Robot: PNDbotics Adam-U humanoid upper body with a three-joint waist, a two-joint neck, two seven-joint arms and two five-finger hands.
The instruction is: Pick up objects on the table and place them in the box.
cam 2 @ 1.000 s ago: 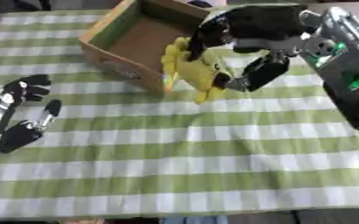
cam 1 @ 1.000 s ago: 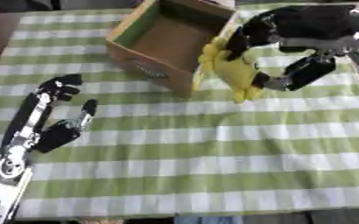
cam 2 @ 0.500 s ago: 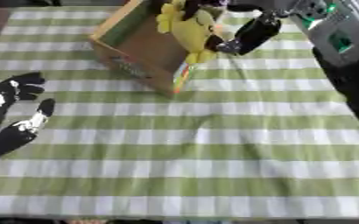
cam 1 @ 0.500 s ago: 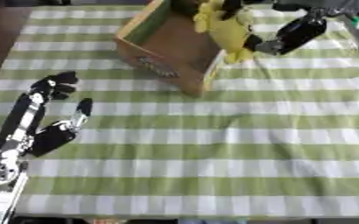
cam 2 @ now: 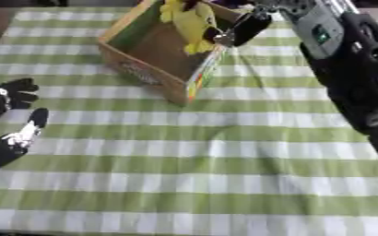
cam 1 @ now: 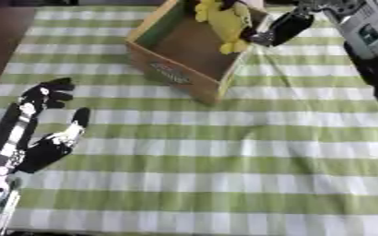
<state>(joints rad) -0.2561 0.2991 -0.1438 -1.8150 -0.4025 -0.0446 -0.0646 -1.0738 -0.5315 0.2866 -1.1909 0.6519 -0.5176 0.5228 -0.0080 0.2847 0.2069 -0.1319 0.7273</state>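
1. My right hand point(cam 1: 282, 27) reaches in from the upper right and sits at the far end of the right rim of the cardboard box point(cam 1: 173, 73), dark fingers pointing down toward the opening.
2. The yellow soft toy point(cam 1: 224, 20) hangs over the open box, its lower end inside the walls and just beside my right fingers.
3. The picture is blurred where hand and toy meet, so I cannot tell whether my right fingers are curled on the toy or only touching it; it looks like contact at the toy's lower right edge.
4. The box stands tilted toward me on the green-and-white checked tablecloth point(cam 1: 249, 152), its brown inside showing and a printed label on its near outer wall.
5. My left hand point(cam 1: 43, 138) hovers above the cloth at the lower left, well apart from the box, fingers stretched out and relaxed, thumb spread to the side, holding nothing.
6. My right forearm point(cam 2: 345, 60), black with a grey panel, runs down the right edge of the right eye view.
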